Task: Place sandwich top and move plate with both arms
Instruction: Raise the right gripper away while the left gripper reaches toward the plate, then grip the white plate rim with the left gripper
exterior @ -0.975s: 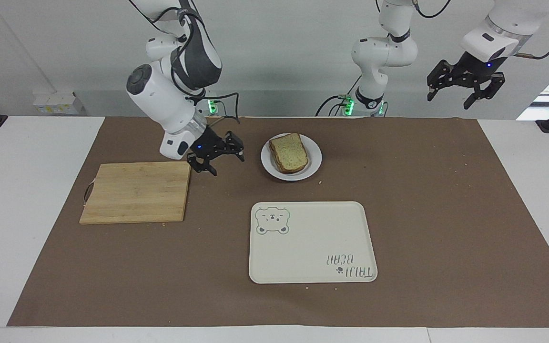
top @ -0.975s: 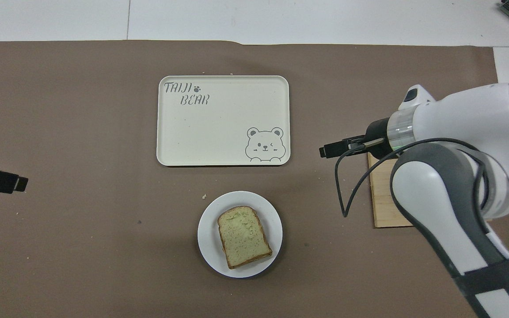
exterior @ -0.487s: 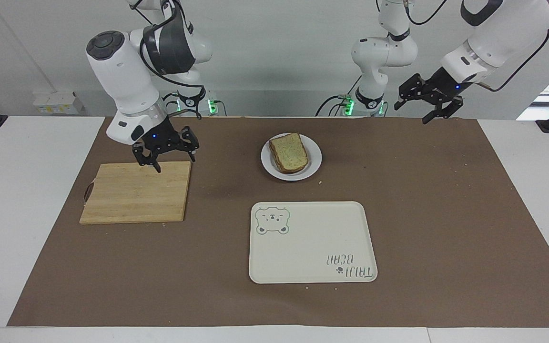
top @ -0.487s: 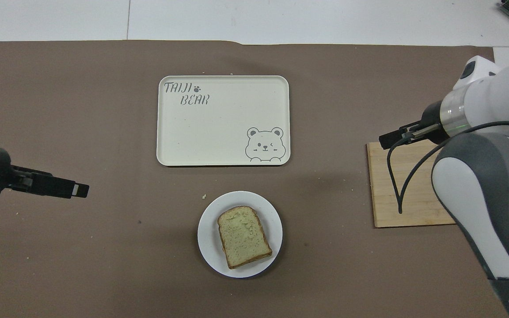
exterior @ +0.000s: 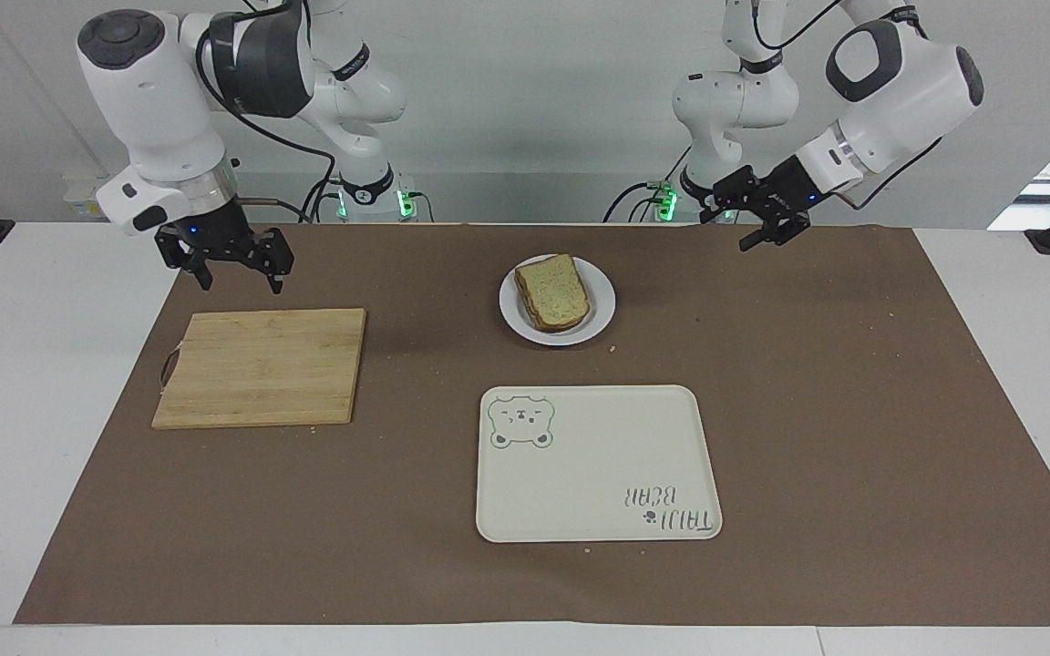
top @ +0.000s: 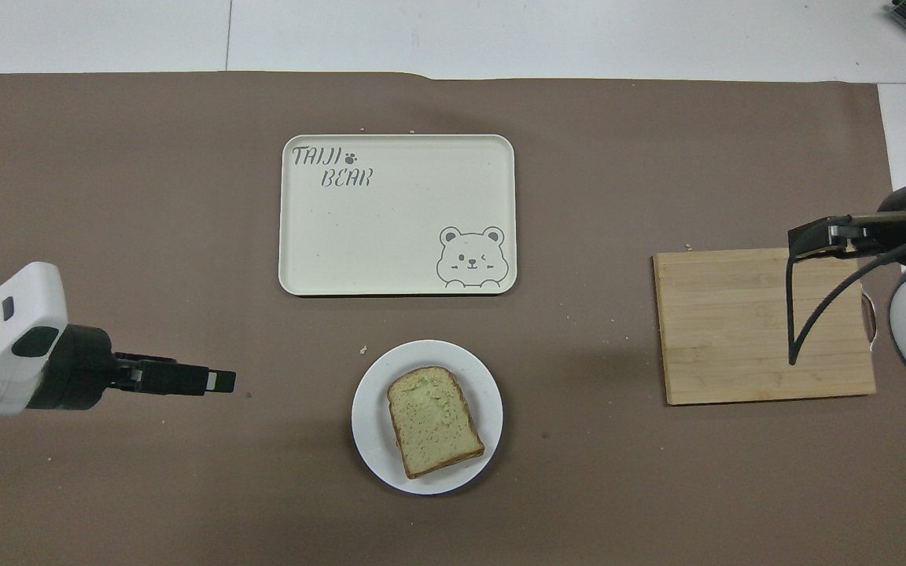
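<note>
the right gripper (exterior: 235,271) hangs in the air with its fingers spread wide and nothing between them, over the wooden cutting board (exterior: 261,366), near its edge away from the robots. the left gripper (exterior: 762,219) is likewise wide open and empty, raised over the mat toward the left arm's end. between the two grippers, well apart from both, the sandwich top (exterior: 554,290) lies on the plate (exterior: 602,303). the cream tray (exterior: 596,465) lies farther from the robots than the plate.
</note>
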